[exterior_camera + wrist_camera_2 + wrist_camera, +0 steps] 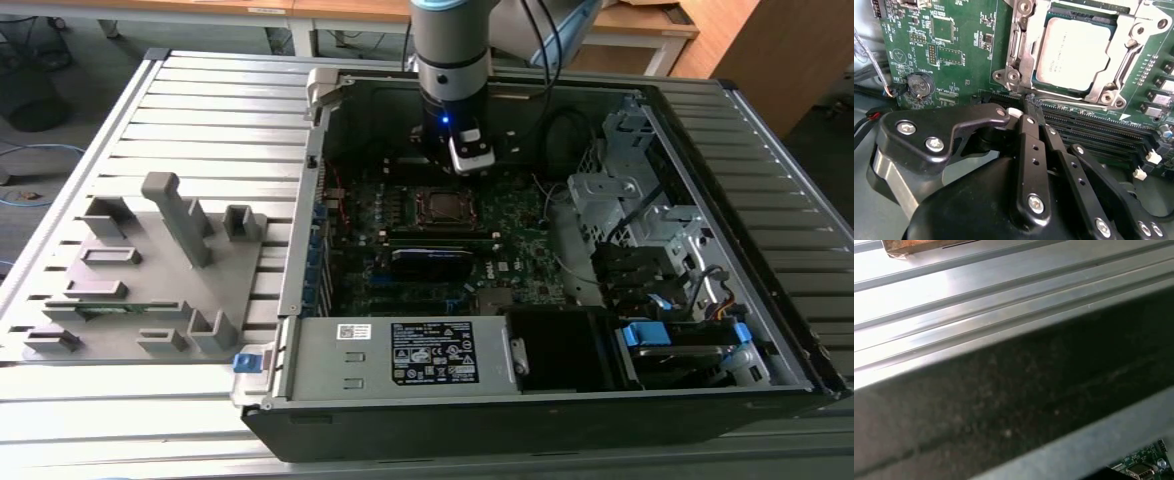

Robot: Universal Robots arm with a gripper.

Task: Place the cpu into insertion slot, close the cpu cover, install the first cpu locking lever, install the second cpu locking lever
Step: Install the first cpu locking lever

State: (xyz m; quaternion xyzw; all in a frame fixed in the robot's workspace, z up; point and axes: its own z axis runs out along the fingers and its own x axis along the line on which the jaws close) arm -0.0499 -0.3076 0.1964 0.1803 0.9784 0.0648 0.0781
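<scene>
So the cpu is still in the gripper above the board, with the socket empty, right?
No. In the second wrist view the cpu already sits in the insertion slot, framed by the cpu cover. The gripper does hover above the board.

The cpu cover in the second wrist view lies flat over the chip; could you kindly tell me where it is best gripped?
Probably the cpu cover is best pinched by its outer rim on the side toward the memory slots, coming from above. It lies flat and its cut-out centre bares the cpu, so only the frame's edge offers purchase.
</scene>
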